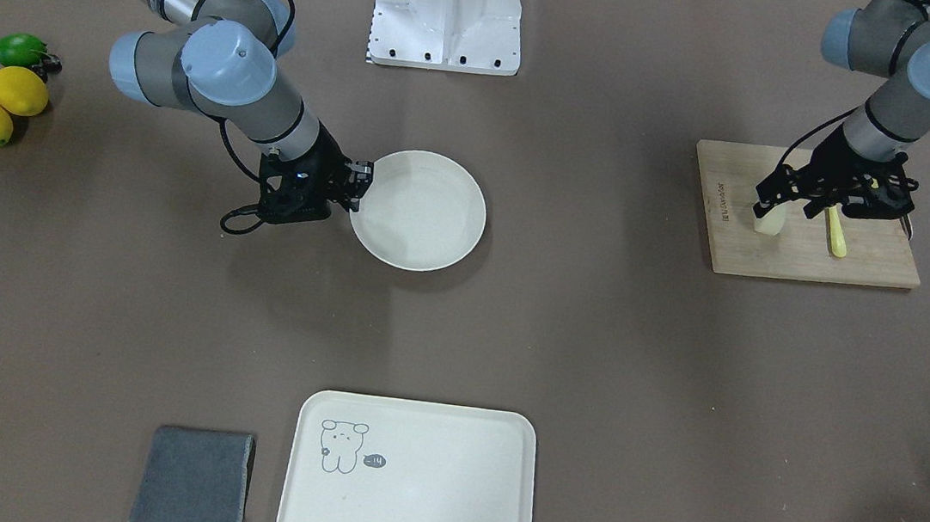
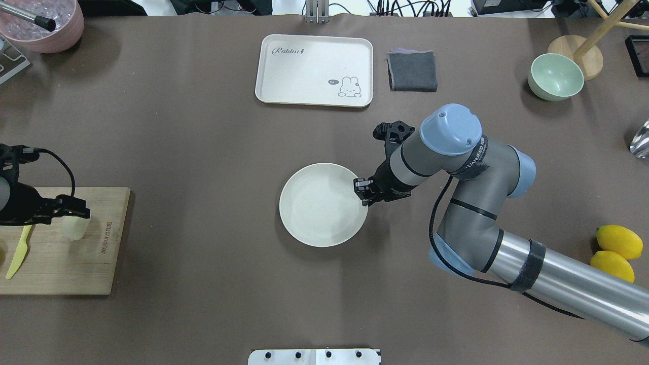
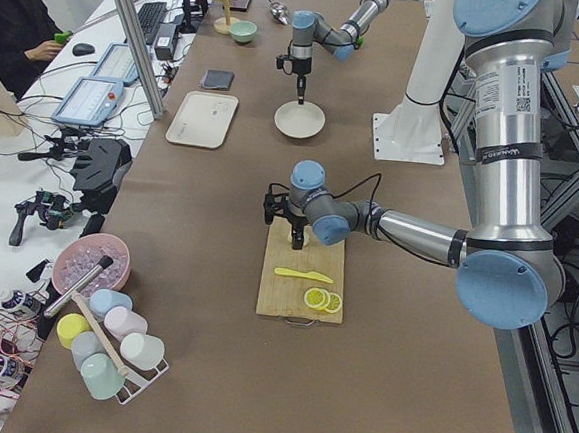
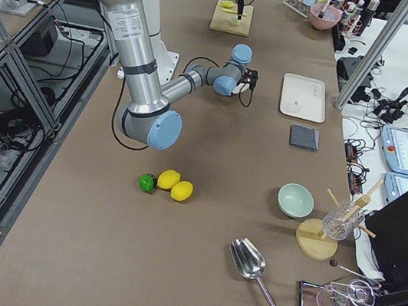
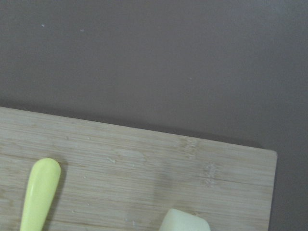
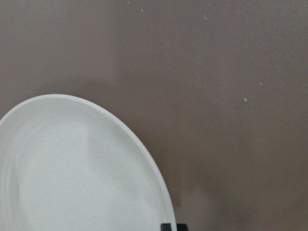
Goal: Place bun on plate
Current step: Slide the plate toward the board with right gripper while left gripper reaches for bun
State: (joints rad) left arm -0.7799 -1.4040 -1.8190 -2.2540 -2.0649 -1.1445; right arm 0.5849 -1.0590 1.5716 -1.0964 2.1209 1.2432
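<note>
**Bun Pick-Up: Hazards at the Grasp Stage**

The bun (image 1: pixel 768 222) stands upright on the cutting board (image 1: pixel 776 257), well apart from the plate (image 1: pixel 420 235), which lies at mid-table. The left gripper (image 1: pixel 769 200) sits over the bun's top with its jaws set on either side. The jaws do not yet press the bun. The right gripper (image 1: pixel 359 184) stands at the plate's rim with its jaws narrow. Very likely they pinch the rim.

Probable faults from this state:

- Crushing. The bun looks soft, so excess closing force is likely to deform it.
- Slippage. A hold on the top portion only may let the bun drop on the long carry.
- Knife contact. The yellow knife (image 1: pixel 837 235) lies just beside the gripper, and a sideways motion could sweep it.
- Collision. The right gripper occupies the plate's edge and may obstruct the left arm's approach.
</note>
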